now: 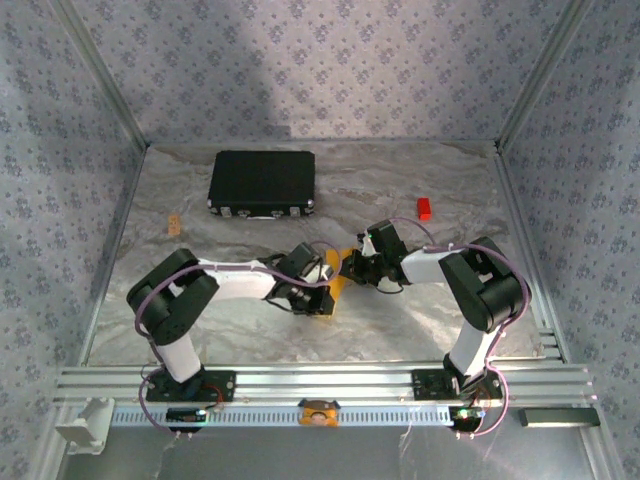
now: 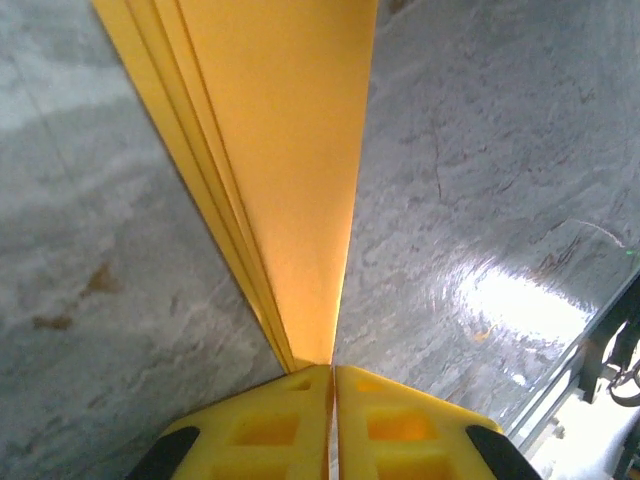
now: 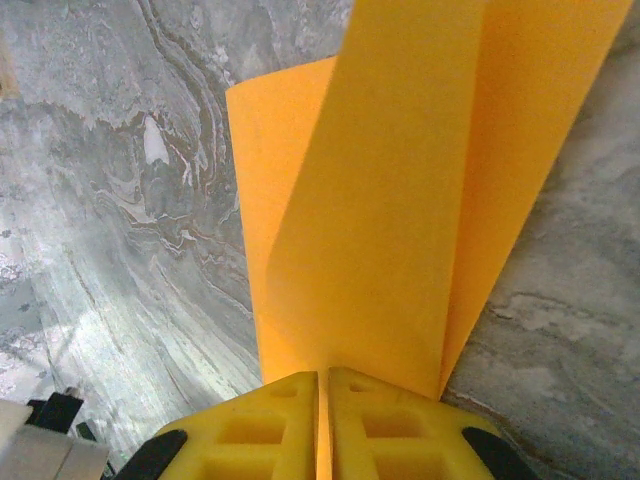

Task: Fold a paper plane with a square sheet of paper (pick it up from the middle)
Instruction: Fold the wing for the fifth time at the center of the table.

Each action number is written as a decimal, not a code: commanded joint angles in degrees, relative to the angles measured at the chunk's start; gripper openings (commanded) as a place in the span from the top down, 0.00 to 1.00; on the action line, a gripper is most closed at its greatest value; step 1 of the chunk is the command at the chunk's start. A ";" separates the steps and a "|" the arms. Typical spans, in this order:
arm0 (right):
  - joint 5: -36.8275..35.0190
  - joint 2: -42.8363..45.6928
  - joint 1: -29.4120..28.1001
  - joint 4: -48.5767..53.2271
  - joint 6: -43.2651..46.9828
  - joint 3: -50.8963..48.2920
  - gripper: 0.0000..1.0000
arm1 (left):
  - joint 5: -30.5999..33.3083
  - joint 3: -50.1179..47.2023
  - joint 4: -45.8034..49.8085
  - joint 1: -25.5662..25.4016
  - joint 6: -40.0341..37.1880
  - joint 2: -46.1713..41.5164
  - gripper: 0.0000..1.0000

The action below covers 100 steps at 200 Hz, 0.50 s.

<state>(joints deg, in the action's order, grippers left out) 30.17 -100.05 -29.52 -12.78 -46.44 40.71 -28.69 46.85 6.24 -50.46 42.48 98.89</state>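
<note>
The square sheet of paper (image 1: 336, 279) is bright orange and folded lengthwise into several layers, held just above the middle of the table between both arms. In the left wrist view the paper (image 2: 290, 150) is a slim tapering strip with stacked edges on its left. My left gripper (image 2: 333, 368) is shut on its near end. In the right wrist view the paper (image 3: 400, 200) spreads into two flaps either side of a centre fold, and my right gripper (image 3: 323, 375) is shut on that fold. From above, the left gripper (image 1: 320, 277) and right gripper (image 1: 354, 268) nearly meet.
A black rectangular case (image 1: 262, 183) lies at the back left of the marbled table (image 1: 420, 320). A small red block (image 1: 424, 208) sits at the back right and a tan scrap (image 1: 174, 224) at the left. Patterned walls enclose three sides.
</note>
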 commanded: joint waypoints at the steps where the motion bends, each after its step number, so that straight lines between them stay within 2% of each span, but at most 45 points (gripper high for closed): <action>1: -5.74 -3.40 -0.96 5.88 1.01 -1.97 0.86 | 0.23 -2.96 7.92 -1.78 -0.41 -2.44 0.90; 37: -5.45 -3.02 -1.68 4.98 -0.21 -2.14 0.86 | 1.62 -2.65 9.11 -0.97 -2.81 -10.58 0.91; 52: -5.97 -2.07 -2.10 4.46 -1.24 -2.76 0.86 | 1.24 -3.73 8.94 2.18 -3.65 -14.33 0.91; 73: -6.09 -1.14 -2.43 3.04 -2.88 -3.87 0.86 | -4.84 -7.46 -0.65 8.74 1.30 -17.53 0.88; 100: -6.81 0.93 -3.10 1.04 -5.70 -5.72 0.85 | -5.36 -3.53 -1.56 10.57 1.13 -15.26 0.87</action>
<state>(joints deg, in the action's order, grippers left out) 26.94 -98.48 -30.81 -15.64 -48.82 38.68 -30.83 40.93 7.60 -40.51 42.89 81.43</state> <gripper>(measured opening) 0.146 0.126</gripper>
